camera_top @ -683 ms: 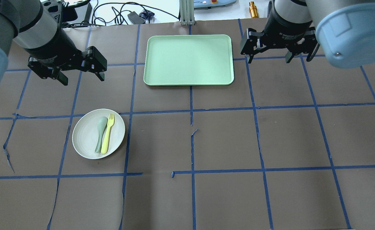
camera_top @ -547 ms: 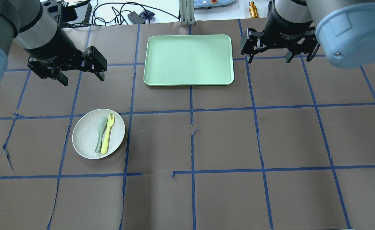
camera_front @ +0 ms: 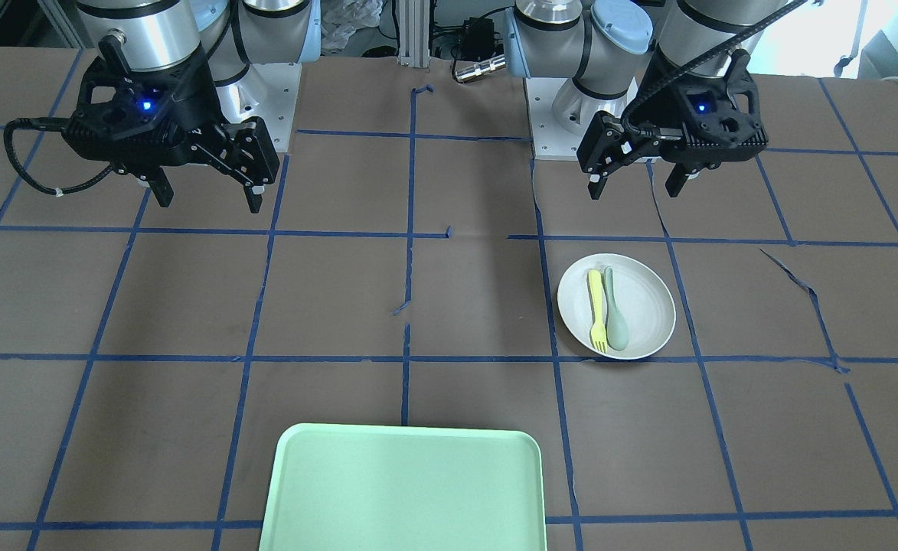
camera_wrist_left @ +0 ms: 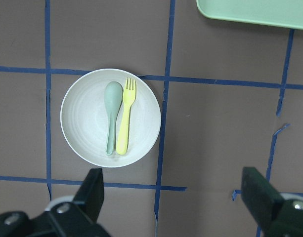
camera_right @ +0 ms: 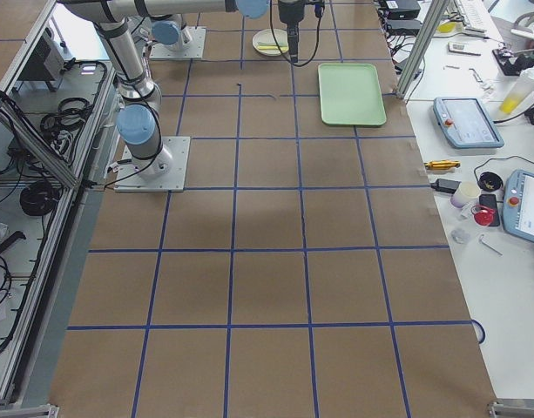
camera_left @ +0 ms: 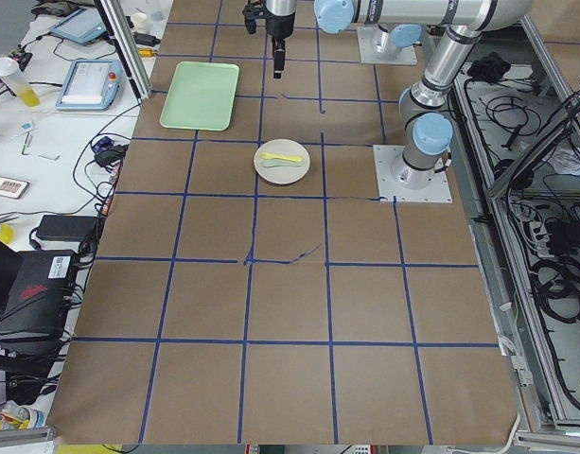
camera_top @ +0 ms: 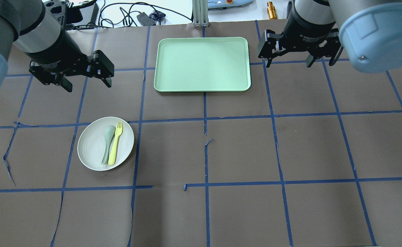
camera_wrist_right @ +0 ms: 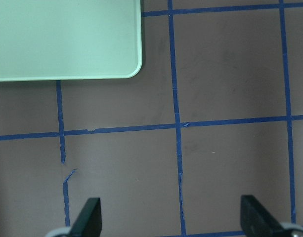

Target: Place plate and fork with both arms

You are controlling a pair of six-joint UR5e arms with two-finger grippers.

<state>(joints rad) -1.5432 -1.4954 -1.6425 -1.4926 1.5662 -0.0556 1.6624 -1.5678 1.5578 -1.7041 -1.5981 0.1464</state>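
The off-white plate (camera_top: 89, 145) lies on the table's left half, well short of the tray. The yellow fork (camera_top: 114, 144) lies in it, beside a grey-green spoon (camera_top: 107, 142). My left gripper (camera_top: 87, 84) hangs open and empty above the table, behind the plate. The left wrist view shows the plate (camera_wrist_left: 87, 118), the fork (camera_wrist_left: 124, 118) and the spoon (camera_wrist_left: 111, 111) below its open fingers (camera_wrist_left: 92, 192). My right gripper (camera_top: 289, 64) is open and empty, to the right of the tray. In the front-facing view the plate (camera_front: 648, 306) sits below the left gripper (camera_front: 636, 190).
The light-green tray (camera_top: 202, 65) lies empty at the far middle of the table, between the two grippers; its corner shows in the right wrist view (camera_wrist_right: 62, 39). Brown paper with blue tape lines covers the table. Cables and devices lie beyond the far edge.
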